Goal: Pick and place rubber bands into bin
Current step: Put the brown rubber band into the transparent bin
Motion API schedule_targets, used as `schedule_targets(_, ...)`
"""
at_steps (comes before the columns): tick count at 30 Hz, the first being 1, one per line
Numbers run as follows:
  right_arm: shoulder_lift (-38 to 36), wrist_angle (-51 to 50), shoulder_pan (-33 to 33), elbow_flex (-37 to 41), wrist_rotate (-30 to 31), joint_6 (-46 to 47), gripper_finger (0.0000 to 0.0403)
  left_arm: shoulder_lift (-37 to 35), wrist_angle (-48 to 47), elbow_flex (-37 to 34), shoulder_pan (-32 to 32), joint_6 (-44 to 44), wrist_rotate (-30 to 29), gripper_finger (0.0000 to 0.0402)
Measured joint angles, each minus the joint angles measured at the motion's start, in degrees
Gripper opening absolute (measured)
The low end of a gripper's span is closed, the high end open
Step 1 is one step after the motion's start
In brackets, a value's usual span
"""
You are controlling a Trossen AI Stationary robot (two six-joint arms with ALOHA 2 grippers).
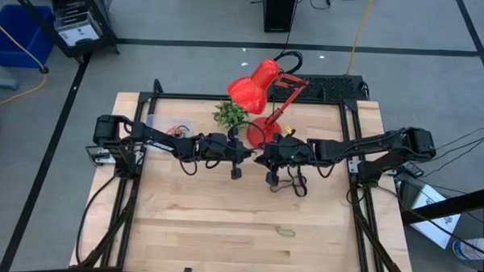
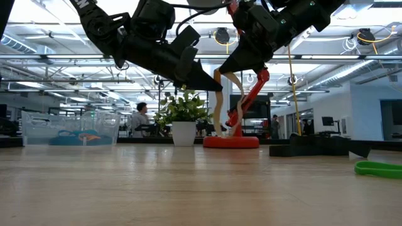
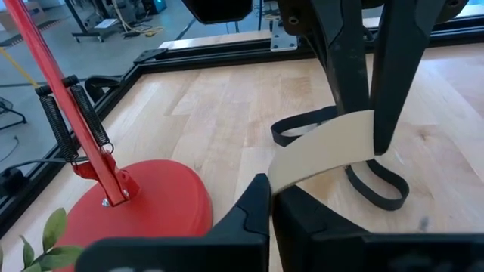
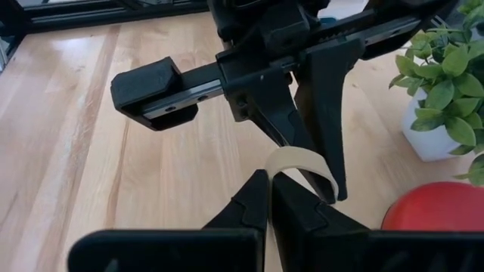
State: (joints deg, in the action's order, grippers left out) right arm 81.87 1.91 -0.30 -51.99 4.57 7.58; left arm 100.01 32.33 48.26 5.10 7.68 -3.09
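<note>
A wide beige rubber band (image 2: 218,107) hangs between my two grippers over the middle of the table. My left gripper (image 1: 253,157) reaches in from the left and is shut on it. My right gripper (image 1: 267,159) reaches in from the right and is shut on it too. Two black rubber bands (image 1: 293,185) lie on the wood below the right gripper. A green rubber band (image 1: 285,231) lies toward the near edge. The clear bin (image 1: 168,127) stands at the far left with orange bands inside. My left gripper pinches one end of the beige band (image 3: 281,175) between its two fingertips. The fingers come from the table's left, slanting a little down. From there the band arcs over to the other gripper, off the wood. My right gripper pinches the band's other end (image 4: 278,165) between its two fingertips. It comes from the table's right, slanting down. The band curls as a slack loop between the two holds, above the table.
A red desk lamp (image 1: 260,88) stands on its round base (image 1: 262,130) just behind the grippers. A small potted plant (image 1: 231,114) is beside it. Open wood stretches toward the near edge. A black frame borders the table's far and side edges.
</note>
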Motion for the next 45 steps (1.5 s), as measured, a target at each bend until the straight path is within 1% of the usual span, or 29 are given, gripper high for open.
schedule_targets(4,0.0,0.0,0.0,0.0,0.03,-0.76,0.0004,0.0,-0.11,-0.01,0.0,0.0,0.0,0.0012)
schedule_targets(8,0.0,0.0,0.0,0.0,0.03,-1.21,0.0014,0.0,-0.18,-0.01,0.0,0.02,0.0,0.0006)
schedule_targets(11,0.0,0.0,0.0,0.0,-0.07,-1.84,0.0035,-0.01,-0.6,-0.02,0.0,0.07,-0.02,0.0012)
schedule_targets(16,0.0,0.0,0.02,0.0,-0.12,-3.9,0.0085,-0.02,-0.65,-0.03,0.01,0.06,-0.04,0.0006)
schedule_targets(20,0.0,0.0,0.0,0.0,-0.12,-3.98,0.012,-0.04,-0.8,-0.03,0.0,0.07,-0.33,0.0012)
schedule_targets(22,-0.29,-0.58,0.01,0.0,-0.12,-3.99,0.0131,-0.23,-1.66,-0.03,0.0,0.15,-1.85,0.001)
schedule_targets(25,-1.17,-2.78,0.01,0.0,-0.12,-3.86,0.0142,-2.0,-6.35,-0.05,0.07,1.44,-4.58,0.0006)
schedule_targets(29,-3.24,-8.02,0.02,0.02,-0.04,-2.97,0.0146,-7.15,-14.66,-0.05,0.07,1.22,-8.38,0.0011)
schedule_targets(32,-4.62,-11.33,0.02,0.02,0.02,-2.37,0.0143,-12.94,-22.18,-0.05,0.07,1.31,-12.57,0.0005)
schedule_targets(37,-5.22,-12.02,0.02,0.02,0.03,-2.33,0.014,-24.7,-33.42,-0.05,0.12,0.78,-18.6,0.0011)
schedule_targets(39,-5.22,-12.35,0.02,0.02,0.05,-2.64,0.0142,-29.81,-38.52,-0.05,0.11,0.23,-21.39,0.0007)
schedule_targets(45,-5.19,-13.05,0.02,0.02,0.07,-3.84,0.0142,-42.67,-50.85,-0.05,0.11,-3.76,-30.8,0.0008)
